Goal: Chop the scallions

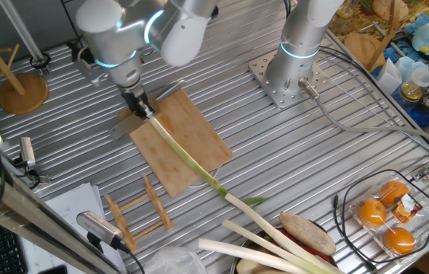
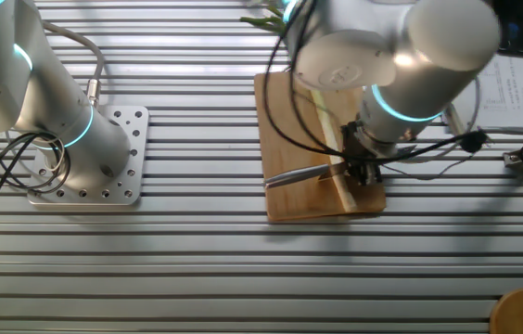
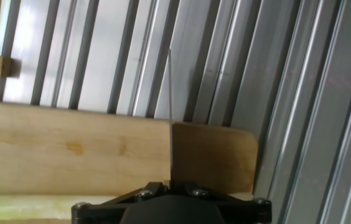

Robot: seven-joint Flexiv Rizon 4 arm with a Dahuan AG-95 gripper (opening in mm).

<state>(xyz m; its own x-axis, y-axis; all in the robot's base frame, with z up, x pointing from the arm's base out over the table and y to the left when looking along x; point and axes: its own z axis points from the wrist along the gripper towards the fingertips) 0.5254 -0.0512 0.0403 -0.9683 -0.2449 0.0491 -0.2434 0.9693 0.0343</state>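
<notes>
Spanning nearly the whole frame in both fixed views, the ribbed metal bench carries everything. On it, a little left of center in one fixed view, lies the wooden cutting board, set at a slant. The scallions, one long thin stalk, run diagonally across the board from its upper-left end down toward the lower right, where the green leaf tip reaches past the board's edge onto the bench; in the other fixed view the pale stalk lies along the board. Thicker cream stalks lie at the bottom of the frame, apart from the board. The pincer hangs over the board's upper-left end, right above the pale end of the stalk, pinching a knife whose thin blade shows edge-on in the hand view, standing upright over the board's end.
</notes>
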